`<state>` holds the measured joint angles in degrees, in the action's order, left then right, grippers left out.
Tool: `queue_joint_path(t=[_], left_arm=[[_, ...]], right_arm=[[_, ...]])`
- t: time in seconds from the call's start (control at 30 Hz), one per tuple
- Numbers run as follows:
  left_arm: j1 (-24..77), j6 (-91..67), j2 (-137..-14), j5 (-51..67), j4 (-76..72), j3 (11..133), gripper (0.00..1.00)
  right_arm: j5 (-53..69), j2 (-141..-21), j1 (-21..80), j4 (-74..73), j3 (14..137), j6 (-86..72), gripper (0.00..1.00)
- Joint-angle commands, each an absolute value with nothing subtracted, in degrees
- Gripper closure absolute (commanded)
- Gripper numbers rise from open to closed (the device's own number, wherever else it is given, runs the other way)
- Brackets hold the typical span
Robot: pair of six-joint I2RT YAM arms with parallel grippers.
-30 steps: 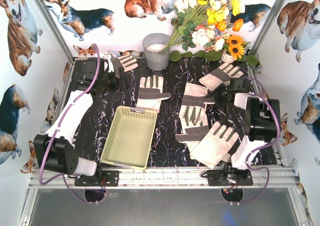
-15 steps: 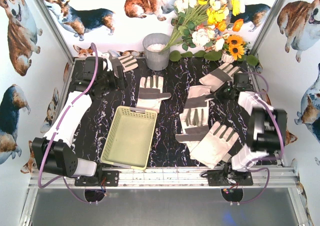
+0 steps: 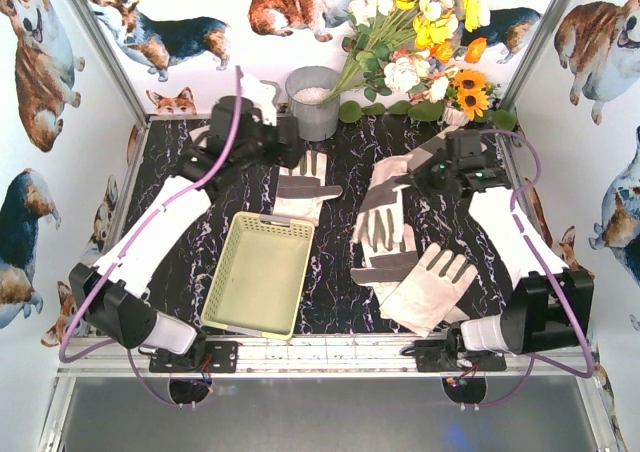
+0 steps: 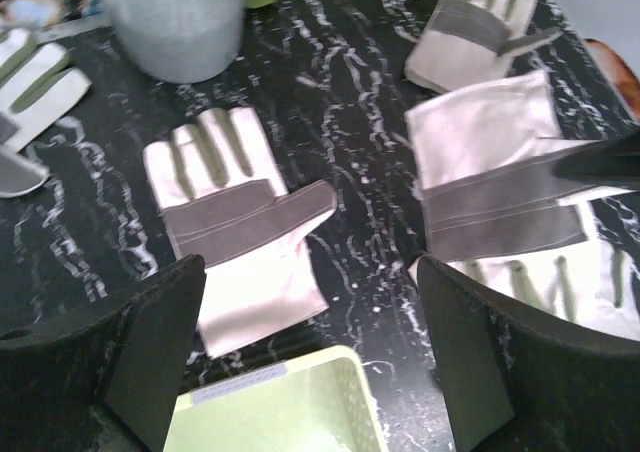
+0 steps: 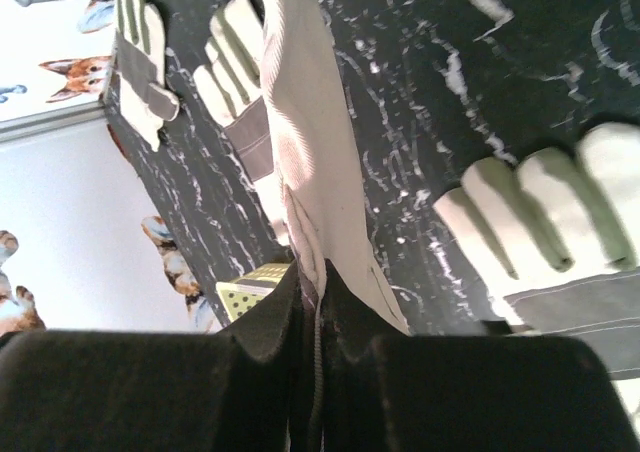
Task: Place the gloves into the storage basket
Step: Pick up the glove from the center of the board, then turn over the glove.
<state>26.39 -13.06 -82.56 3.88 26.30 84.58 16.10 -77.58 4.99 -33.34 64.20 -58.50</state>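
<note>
Your right gripper point(image 3: 428, 176) was clamped shut on one glove point(image 3: 386, 194) at the far right of the worktop point(image 3: 340, 262). The right wrist view showed the jaws of that gripper point(image 5: 314, 294) pinched tight on the glove's point(image 5: 310, 152) cream edge, with the rest hanging away from the fingers. Can't tell whether its lower end touched the gloves beneath.

Your left gripper point(image 3: 283, 144) hung over the far middle of the worktop with its fingers spread wide and nothing between them. In the left wrist view that gripper point(image 4: 310, 272) sat above a flat glove point(image 4: 235, 222) and the far rim of the basket point(image 4: 285, 412).

The basket point(image 3: 275, 224) sat near the worktop's near-left side, long side running front to back, with no glove inside. The flat glove point(image 3: 305, 182) lay just beyond its far rim, apart from it.

A pile of gloves point(image 3: 428, 287) overlapped at the near right. The bucket point(image 3: 313, 102) stood at the far edge, middle, and the flowers point(image 3: 420, 32) were beside it on the right. One more glove point(image 4: 30, 92) lay left of the bucket point(image 4: 175, 17), cut off by the frame.
</note>
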Motion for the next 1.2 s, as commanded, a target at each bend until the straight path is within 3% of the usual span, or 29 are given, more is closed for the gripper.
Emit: queue_joint_path(t=[0.0, 0.3, 0.53, 0.9, 1.03, 1.17], left_arm=[[31.4, -14.4, -83.5, 3.2, 19.5, 86.0, 0.19], [41.3, -15.2, -85.1, 0.9, 17.4, 85.7, 0.1], [43.2, -15.1, -87.3, 3.6, 16.9, 85.5, 0.03], [43.9, -9.5, -94.1, 6.5, 21.6, 90.1, 0.03], [44.3, -5.8, -96.7, 1.4, 27.7, 92.9, 0.1], [44.9, -1.4, -97.3, -1.3, 31.6, 94.6, 0.38]], right_arm=[[6.1, -74.2, 10.4, -34.7, 68.5, -70.3, 1.0], [1.7, -77.4, 17.9, -34.2, 74.9, -85.7, 1.0], [0.2, -79.9, 21.6, -33.3, 78.5, -93.2, 1.0], [1.1, -78.6, 23.4, -30.8, 76.3, -101.0, 1.0], [1.4, -78.1, 23.6, -30.4, 76.1, -101.8, 1.0], [1.1, -77.7, 23.9, -30.4, 75.7, -102.0, 1.0]])
